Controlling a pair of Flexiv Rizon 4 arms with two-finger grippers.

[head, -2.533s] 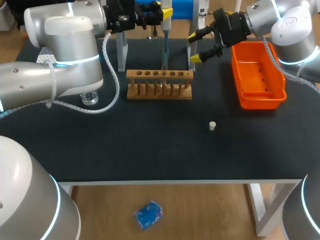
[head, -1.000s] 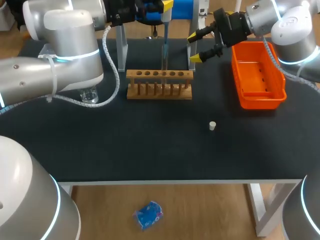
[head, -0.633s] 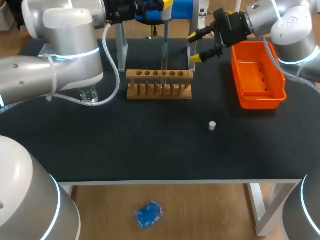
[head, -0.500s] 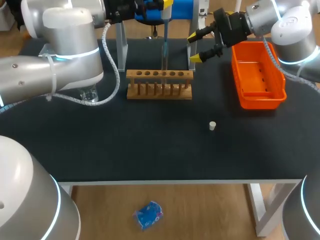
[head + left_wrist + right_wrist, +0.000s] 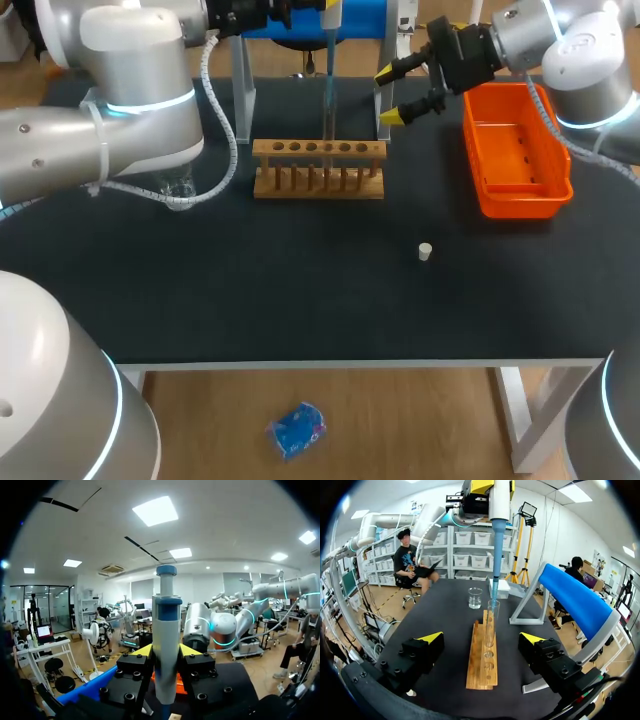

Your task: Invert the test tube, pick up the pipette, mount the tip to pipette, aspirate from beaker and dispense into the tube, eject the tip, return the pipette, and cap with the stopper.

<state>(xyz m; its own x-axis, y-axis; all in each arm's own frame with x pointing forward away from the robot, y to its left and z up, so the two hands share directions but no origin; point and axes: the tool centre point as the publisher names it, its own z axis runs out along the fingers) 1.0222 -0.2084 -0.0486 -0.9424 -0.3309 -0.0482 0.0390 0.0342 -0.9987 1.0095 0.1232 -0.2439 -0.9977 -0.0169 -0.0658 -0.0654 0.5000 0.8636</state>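
**A:** Head view: the left gripper (image 5: 320,6) is up at the far edge, clamped on the pipette (image 5: 330,60). Its tip points down at the test tube (image 5: 327,128) in the wooden rack (image 5: 318,170).

**B:** The right gripper (image 5: 390,95) hangs just right of it, fingers spread, holding nothing. The stopper (image 5: 425,251) lies nearer, alone.

**A:** Left wrist: both fingers press the pipette's barrel.

**B:** Right wrist: open fingers frame the rack, with the beaker (image 5: 475,598) beyond.

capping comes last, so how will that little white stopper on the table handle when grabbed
The stopper looks small and squat, so it is probably very light and easy to knock aside. It stands alone on the table, nothing beside it to brace it. Its round shape suggests it may roll if tipped.
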